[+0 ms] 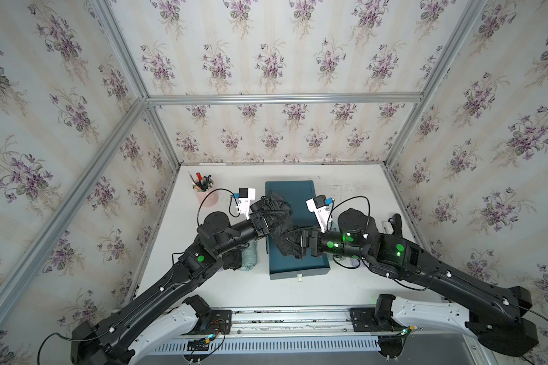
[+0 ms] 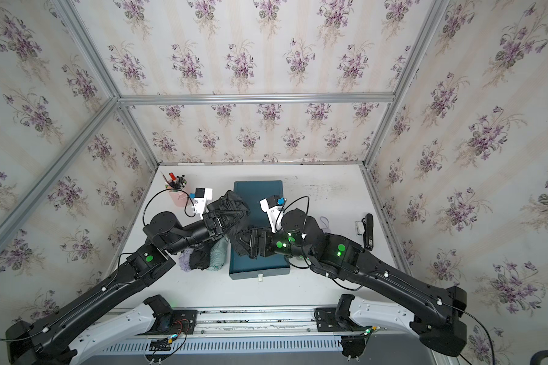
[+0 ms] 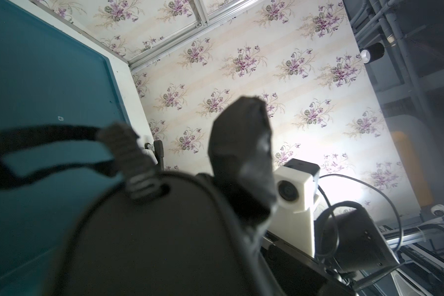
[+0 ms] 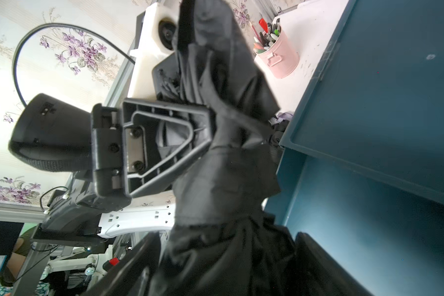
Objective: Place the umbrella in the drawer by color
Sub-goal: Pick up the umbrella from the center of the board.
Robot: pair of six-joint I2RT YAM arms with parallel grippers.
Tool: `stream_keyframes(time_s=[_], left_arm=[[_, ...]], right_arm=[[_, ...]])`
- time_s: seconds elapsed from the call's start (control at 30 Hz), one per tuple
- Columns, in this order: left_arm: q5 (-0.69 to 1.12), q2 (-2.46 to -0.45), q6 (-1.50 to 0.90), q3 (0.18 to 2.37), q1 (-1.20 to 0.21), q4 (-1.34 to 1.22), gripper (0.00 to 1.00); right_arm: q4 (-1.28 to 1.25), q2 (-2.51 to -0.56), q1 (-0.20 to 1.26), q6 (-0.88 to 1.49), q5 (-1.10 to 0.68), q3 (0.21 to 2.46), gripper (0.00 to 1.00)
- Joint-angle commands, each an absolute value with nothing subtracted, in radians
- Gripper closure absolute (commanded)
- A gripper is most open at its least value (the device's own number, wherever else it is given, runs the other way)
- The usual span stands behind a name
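Left gripper [image 1: 276, 218] pinches a black folded umbrella [image 1: 277, 203] over the teal drawer cabinet [image 1: 298, 192]; right gripper [image 1: 293, 245] is spread around it, seemingly mid-handover.

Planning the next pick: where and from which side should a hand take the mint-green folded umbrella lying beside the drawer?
Take the mint-green umbrella across its middle, from above. It lies flat, lengthwise front to back, with a black umbrella against one side and the drawer close on the other, so a top-down pinch across its narrow width probably suits best.
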State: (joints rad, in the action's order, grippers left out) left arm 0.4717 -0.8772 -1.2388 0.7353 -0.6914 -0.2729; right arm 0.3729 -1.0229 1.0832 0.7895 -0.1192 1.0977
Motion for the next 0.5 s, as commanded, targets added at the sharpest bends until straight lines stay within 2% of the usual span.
stream_keyframes(time_s=[0.0, 0.2, 0.3, 0.33, 0.43, 0.47], left_arm=[[0.489, -0.861, -1.251, 0.733, -0.690, -0.372, 0.82], [0.479, -0.850, -1.215, 0.722, -0.690, -0.323, 0.73], [0.468, -0.845, -1.196, 0.720, -0.689, -0.299, 0.64], [0.461, -0.844, -1.183, 0.722, -0.690, -0.278, 0.59], [0.430, -0.833, -1.132, 0.750, -0.690, -0.169, 0.31], [0.417, -0.825, -1.112, 0.764, -0.690, -0.122, 0.24]], right_arm=[[0.309, -1.024, 1.081, 0.817, -0.178, 1.093, 0.22], [0.297, -1.021, 1.081, 0.822, -0.202, 1.094, 0.61], [0.297, -1.022, 1.081, 0.823, -0.206, 1.097, 0.78], [0.303, -1.023, 1.080, 0.821, -0.204, 1.101, 0.84], [0.322, -1.014, 1.081, 0.816, -0.184, 1.108, 1.00], [0.332, -1.009, 1.081, 0.815, -0.175, 1.112, 1.00]])
